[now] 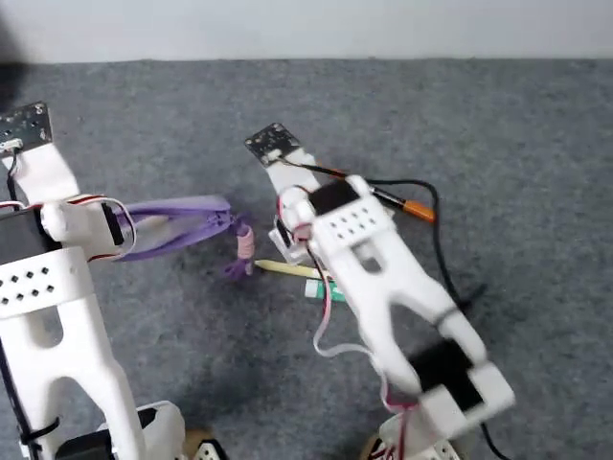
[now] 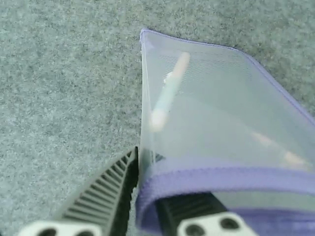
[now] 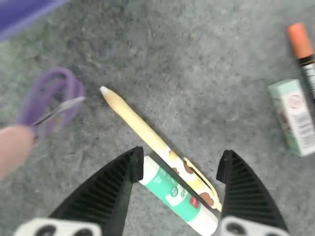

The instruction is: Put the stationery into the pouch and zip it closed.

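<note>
Worktop [image 1: 479,115]: grey felt carrying 1 pouch and 4 loose stationery pieces.
Pouch [image 2: 211,123]: 1, clear with purple trim, lifted at its edge; a pale shape shows through the wall, and I cannot tell whether it is inside.
Left tool [image 2: 147,182]: clamped on the pouch's purple edge, 1 jaw inside and 1 outside.
Right tool [image 3: 182,155]: jaws wide, straddling the pen and the stick; this arm is much the nearer.
Yellow pen [image 3: 147,132]: 1, its long axis slanting across the jaw gap, tip toward the pouch.
Green stick [image 3: 179,194]: 1, touching the pen and parallel to it.
Orange-capped marker [image 3: 301,44]: 1, well apart.
Mint box [image 3: 293,115]: 1, beside the marker.
Zip pull [image 3: 49,96]: 1 purple loop, near the pen tip.
</note>
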Controlling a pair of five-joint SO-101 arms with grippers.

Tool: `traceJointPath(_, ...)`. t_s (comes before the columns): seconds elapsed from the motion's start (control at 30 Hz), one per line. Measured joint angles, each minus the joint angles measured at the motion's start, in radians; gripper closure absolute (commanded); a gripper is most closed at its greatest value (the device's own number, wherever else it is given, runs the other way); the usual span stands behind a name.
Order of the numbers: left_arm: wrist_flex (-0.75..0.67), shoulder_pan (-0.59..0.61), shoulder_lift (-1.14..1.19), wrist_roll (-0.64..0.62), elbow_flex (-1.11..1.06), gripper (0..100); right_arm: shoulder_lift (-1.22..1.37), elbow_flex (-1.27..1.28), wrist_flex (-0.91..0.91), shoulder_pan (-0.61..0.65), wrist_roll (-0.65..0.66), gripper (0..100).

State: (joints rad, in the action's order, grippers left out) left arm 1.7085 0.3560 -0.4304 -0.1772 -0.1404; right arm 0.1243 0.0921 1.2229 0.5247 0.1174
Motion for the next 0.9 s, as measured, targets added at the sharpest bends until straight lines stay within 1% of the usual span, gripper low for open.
traceJointPath(0.13, 0.000, 0.026, 0.000, 0.000, 0.000, 99, 0.166, -0.129, 0.092, 0.000, 0.000, 74.5)
traceJointPath(0.27, 0.000, 0.084, 0.000, 0.000, 0.000, 99, 0.255, -0.207, 0.146, 0.002, 0.000, 74.4)
traceJointPath(0.37, 0.000, 0.097, 0.000, 0.000, 0.000, 99, 0.298, -0.219, 0.147, 0.009, 0.000, 74.4)
traceJointPath(0.53, 0.000, 0.095, 0.000, 0.000, 0.000, 99, 0.374, -0.219, 0.077, 0.037, 0.000, 74.5)
traceJointPath(0.7, 0.000, 0.095, 0.000, 0.000, 0.000, 99, 0.416, -0.222, 0.043, 0.074, 0.000, 75.1)
traceJointPath(0.77, 0.000, 0.095, 0.000, 0.000, 0.000, 99, 0.433, -0.222, 0.021, 0.074, 0.000, 79.8)
traceJointPath(0.9, 0.000, 0.095, 0.000, 0.000, 0.000, 99, 0.448, -0.224, -0.011, 0.049, 0.005, 98.3)
